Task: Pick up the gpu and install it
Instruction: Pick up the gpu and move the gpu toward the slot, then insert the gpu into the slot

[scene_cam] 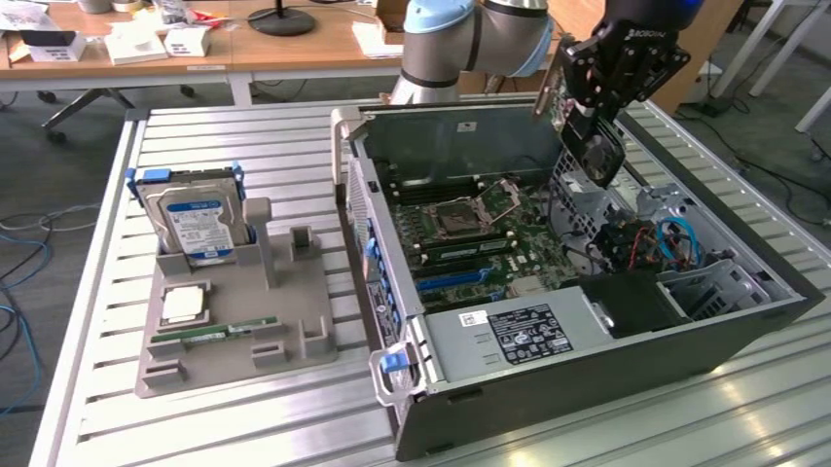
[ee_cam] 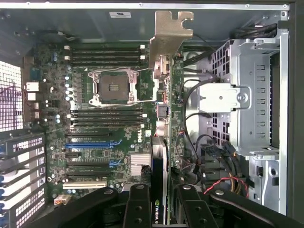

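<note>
Near the table's (scene_cam: 195, 428) left edge, a grey tray (scene_cam: 292, 311) is noted. A green memory stick (scene_cam: 214, 333) and a processor chip (scene_cam: 185, 304) are laid flat on it, and a hard drive (scene_cam: 195, 222) is stood upright at its far end. Beside the tray, toward the exterior view's right, the open computer case (scene_cam: 585, 389) is set — motherboard (scene_cam: 468, 233) exposed. Farther back, the gpu (scene_cam: 598, 154) is held in the air over the case's far side — clamped edge-on between the fingers of the gripper (scene_cam: 585, 117). Its metal bracket (ee_cam: 168, 33) is seen at the end away from the fingers.
</note>
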You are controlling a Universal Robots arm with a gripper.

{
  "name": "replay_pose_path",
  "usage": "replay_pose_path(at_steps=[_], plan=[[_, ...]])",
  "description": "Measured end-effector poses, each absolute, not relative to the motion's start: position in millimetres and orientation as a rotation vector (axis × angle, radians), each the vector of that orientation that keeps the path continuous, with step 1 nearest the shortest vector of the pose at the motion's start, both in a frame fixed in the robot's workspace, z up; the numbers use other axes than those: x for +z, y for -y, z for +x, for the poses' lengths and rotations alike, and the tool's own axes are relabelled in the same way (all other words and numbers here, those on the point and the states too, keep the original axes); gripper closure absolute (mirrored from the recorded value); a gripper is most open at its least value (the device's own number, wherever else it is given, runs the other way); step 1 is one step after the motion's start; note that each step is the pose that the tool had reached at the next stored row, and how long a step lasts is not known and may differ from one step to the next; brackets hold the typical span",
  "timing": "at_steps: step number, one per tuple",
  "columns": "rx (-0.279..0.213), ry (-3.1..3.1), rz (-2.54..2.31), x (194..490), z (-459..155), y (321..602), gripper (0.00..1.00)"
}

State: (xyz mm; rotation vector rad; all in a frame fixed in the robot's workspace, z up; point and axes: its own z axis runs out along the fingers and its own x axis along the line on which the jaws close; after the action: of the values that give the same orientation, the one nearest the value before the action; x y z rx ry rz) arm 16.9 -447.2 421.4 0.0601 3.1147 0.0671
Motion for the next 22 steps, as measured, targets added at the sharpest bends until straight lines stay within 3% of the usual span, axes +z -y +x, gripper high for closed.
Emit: replay_pose_path(at_steps=[22], plan=[[0.067,-3.116,0.046,412.6,17.4,447.2,0.74]])
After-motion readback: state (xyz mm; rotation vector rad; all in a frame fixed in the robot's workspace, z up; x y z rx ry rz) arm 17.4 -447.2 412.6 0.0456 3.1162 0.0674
